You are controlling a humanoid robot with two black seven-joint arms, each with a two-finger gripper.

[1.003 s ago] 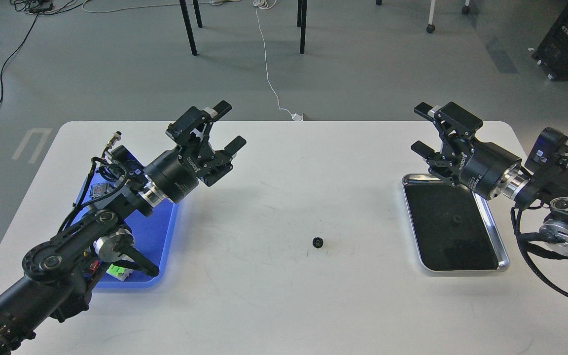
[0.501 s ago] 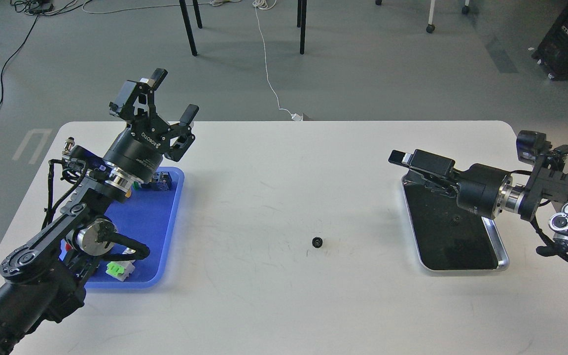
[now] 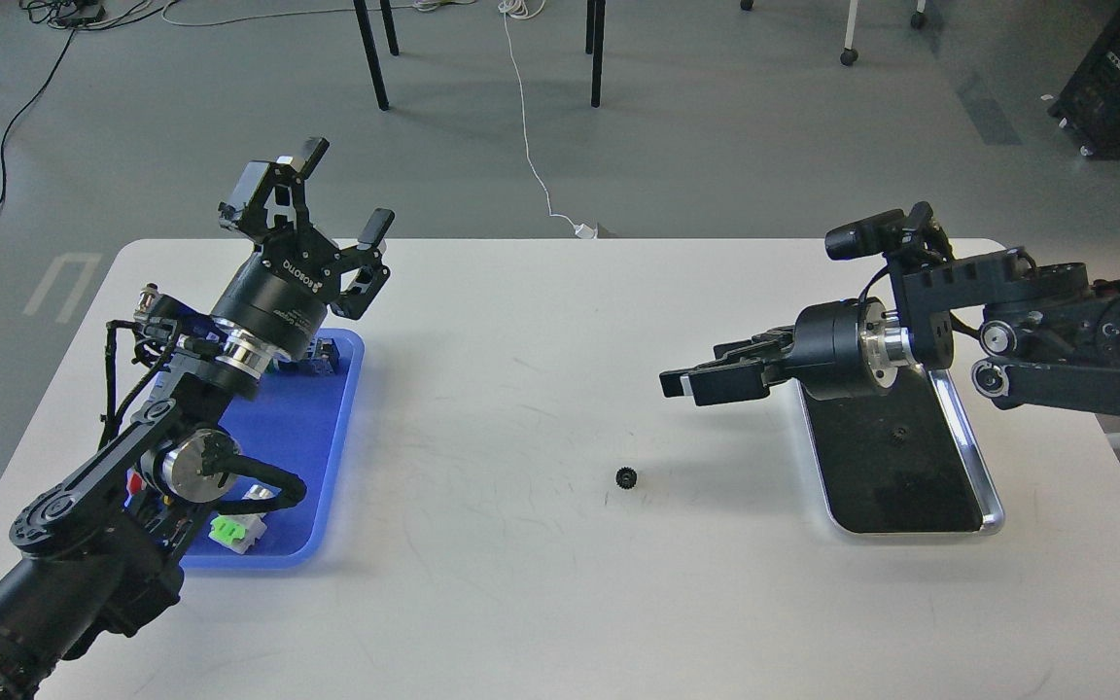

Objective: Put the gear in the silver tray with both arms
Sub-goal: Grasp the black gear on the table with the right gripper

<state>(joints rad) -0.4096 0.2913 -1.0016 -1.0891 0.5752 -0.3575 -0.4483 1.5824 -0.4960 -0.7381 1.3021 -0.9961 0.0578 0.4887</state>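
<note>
Since the earlier frame the right pincer [image 3: 691,377] has swung out from over the silver tray [image 3: 970,449] toward the gear [image 3: 627,476], its fingers too edge-on to tell open from closed. The left pincer [image 3: 344,199] hangs open above the blue tray [image 3: 327,467], which holds assorted parts. The gear lies on the counter [image 3: 541,603], left of the silver tray, ungrasped; a small dark gear-like shape seems to sit in that tray. Pickup and placement remain.
</note>
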